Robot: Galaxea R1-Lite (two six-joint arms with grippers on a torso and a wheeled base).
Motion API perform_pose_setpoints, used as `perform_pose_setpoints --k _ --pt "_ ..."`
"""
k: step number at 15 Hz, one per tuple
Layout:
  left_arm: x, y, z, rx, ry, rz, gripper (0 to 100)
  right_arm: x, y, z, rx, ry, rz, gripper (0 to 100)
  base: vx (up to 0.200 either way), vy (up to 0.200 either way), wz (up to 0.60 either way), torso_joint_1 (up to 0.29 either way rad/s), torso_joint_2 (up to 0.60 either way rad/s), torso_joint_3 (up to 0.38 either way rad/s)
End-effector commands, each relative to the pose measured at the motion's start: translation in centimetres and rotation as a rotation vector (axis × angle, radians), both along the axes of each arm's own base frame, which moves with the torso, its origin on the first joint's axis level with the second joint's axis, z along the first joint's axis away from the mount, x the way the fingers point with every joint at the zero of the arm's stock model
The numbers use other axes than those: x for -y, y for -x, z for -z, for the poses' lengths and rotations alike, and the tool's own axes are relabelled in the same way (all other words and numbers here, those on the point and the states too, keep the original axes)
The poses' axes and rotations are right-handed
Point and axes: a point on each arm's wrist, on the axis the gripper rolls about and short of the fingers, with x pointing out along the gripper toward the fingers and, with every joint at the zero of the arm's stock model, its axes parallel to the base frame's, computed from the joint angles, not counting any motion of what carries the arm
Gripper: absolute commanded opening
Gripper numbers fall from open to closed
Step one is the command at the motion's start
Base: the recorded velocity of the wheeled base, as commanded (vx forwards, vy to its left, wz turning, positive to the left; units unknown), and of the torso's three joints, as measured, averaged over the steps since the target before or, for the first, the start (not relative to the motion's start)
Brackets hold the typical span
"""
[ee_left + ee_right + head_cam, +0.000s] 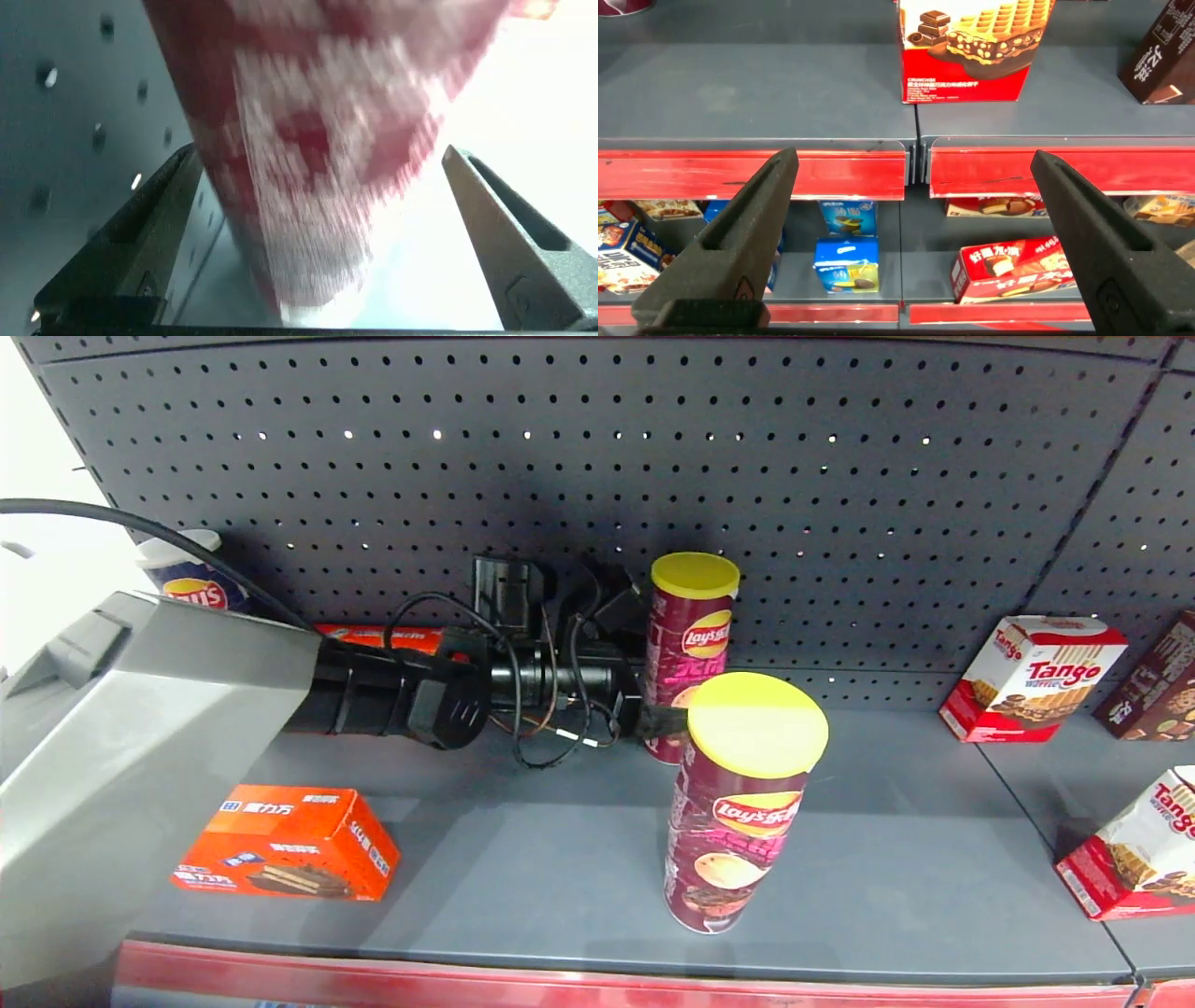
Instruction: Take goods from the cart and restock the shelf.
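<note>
The left gripper [322, 154] has its jaws apart, straddling the rear chip can [689, 644], which stands upright near the back edge of the shelf [523, 868], behind a second can [738, 803] nearer the front edge. The right gripper [915, 163] holds nothing, jaws wide apart.

On the grey metal shelf [523, 887], a maroon yellow-lidded chip can [738, 812] stands near the front edge. A second maroon chip can [689, 635] stands behind it, between the left gripper [665, 717] fingers, perhaps touching one. An orange cardboard box [289, 843] lies front left, and a red-and-white cardboard wafer box [1032, 677] stands back right.
</note>
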Motion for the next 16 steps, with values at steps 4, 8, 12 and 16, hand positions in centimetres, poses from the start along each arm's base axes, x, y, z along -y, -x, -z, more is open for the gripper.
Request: perform_pose_setpoints --k 4,8,12,16 --pt "-1.1 2.3 -1.3 0.027 -0.052 -0.158 100 0.0 0.0 0.0 0.0 0.0 0.0 100 0.0 0.0 0.0 0.0 0.0 0.0" --pt "-0.7 2.3 -1.4 0.051 -0.086 -0.301 100 0.0 0.0 0.0 0.001 0.0 0.0 100 0.0 0.0 0.0 0.0 0.0 0.0" --pt "-1.0 2.7 -1.9 0.087 -0.065 -0.342 100 0.0 0.0 0.0 0.0 0.0 0.0 100 0.0 0.0 0.0 0.0 0.0 0.0" --pt "-2.2 4.6 -2.1 0.07 -0.08 -0.34 100 0.0 0.0 0.0 0.0 0.0 0.0 100 0.0 0.0 0.0 0.0 0.0 0.0"
